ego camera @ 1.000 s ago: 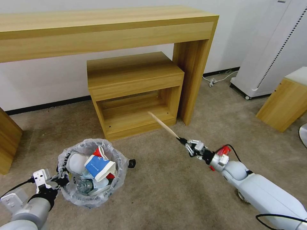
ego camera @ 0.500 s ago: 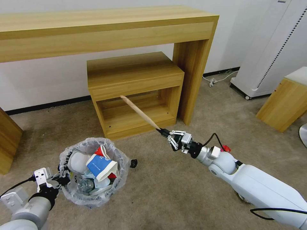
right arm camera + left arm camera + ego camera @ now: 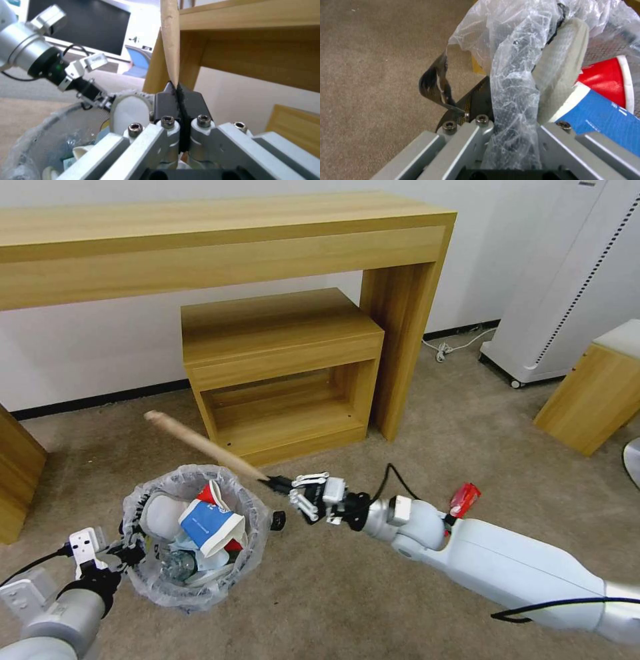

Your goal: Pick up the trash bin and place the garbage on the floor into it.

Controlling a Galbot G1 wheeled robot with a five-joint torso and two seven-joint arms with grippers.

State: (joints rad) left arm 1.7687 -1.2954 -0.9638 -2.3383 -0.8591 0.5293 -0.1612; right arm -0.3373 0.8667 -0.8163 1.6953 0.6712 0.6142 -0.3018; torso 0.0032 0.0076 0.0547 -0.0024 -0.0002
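Note:
The trash bin (image 3: 248, 540), lined with a crinkly clear bag, stands at the lower left of the head view. It holds garbage: a white slipper (image 3: 159, 517), a blue and white cup (image 3: 207, 527) and a red cup (image 3: 212, 493). My left gripper (image 3: 130, 553) is shut on the bin's bag-covered rim (image 3: 513, 100). My right gripper (image 3: 275, 485) is shut on one end of a wooden stick (image 3: 200, 443), just right of the bin. The stick (image 3: 170, 37) slants up and to the left over the bin's far rim. A red wrapper (image 3: 465, 499) lies on the floor (image 3: 373, 593) behind my right forearm.
A small black handle sticks out from the right side of the bin. A low wooden shelf unit (image 3: 280, 367) stands under a long wooden desk (image 3: 220, 240) straight ahead. A white appliance (image 3: 573, 280), a wooden box (image 3: 593, 393) and a cable (image 3: 453, 347) are at the right.
My right gripper has swung left with the stick, from in front of the shelf unit to the bin's right edge. The left gripper and bin have stayed put.

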